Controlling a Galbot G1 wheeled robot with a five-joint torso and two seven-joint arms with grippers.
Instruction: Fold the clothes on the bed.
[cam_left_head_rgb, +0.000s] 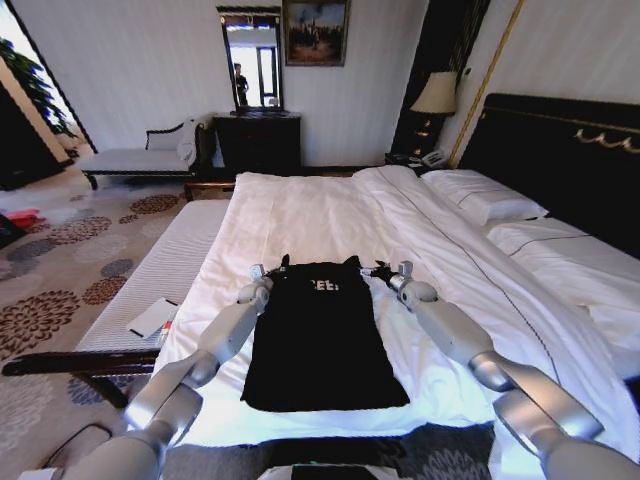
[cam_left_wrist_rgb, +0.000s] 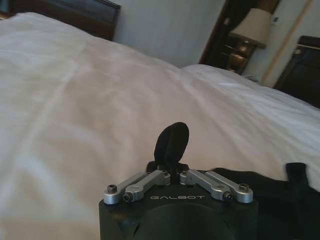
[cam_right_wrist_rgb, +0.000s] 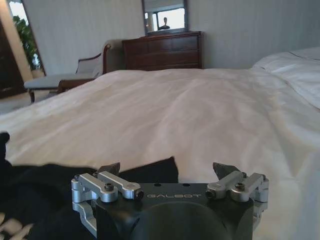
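You have the bed (cam_left_head_rgb: 330, 215) spread wide before you, its white sheet smooth, and the black T-shirt (cam_left_head_rgb: 320, 340) lies flat near the edge in front of you, already narrowed to a long strip with its collar end pointing away from you. Expect it to handle as light, limp cloth: it will sag and drag on the sheet, and a single layer can slip free, so pinch through all layers right at the upper corners. Your left claw (cam_left_wrist_rgb: 171, 167) sits at the shirt's upper left corner, clenched on a pinch of black fabric that stands up between its tips. Your right claw (cam_right_wrist_rgb: 170, 172) is at the upper right corner, released, jaws spread wide with the fabric edge lying between them.
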